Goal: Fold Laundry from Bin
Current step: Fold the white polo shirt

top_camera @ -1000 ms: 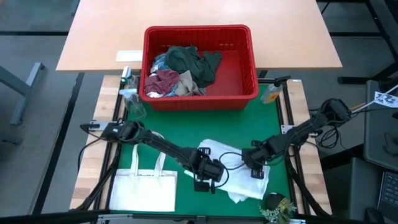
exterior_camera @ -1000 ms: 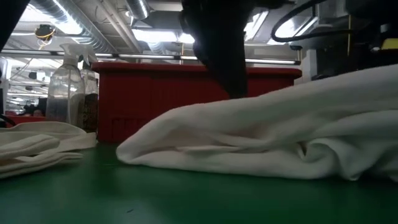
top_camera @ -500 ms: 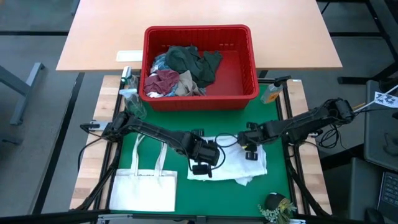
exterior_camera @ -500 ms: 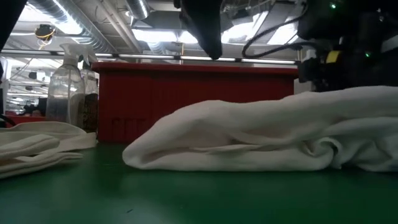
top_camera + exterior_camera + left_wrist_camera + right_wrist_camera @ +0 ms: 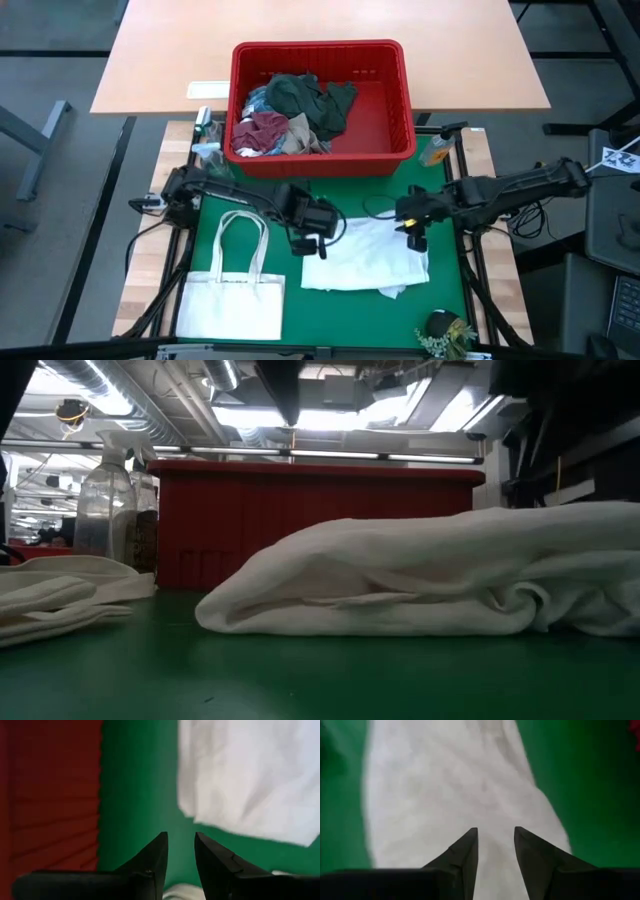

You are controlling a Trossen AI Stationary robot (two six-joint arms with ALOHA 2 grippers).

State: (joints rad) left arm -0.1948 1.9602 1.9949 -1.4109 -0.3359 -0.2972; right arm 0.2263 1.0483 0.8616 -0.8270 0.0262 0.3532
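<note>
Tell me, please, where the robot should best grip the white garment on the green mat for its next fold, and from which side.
Probably the white garment's loose corner nearest the right gripper, taken from above. The cloth lies flat on the green mat, so only an edge or corner can be pinched. The left gripper could take the opposite corner likewise.

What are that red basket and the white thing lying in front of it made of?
The red basket looks like moulded plastic: stiff upright walls with a slight sheen and ribbed sides. The white garment seems a soft matte cloth, perhaps cotton: it lies in limp folds and creases on the green mat.
</note>
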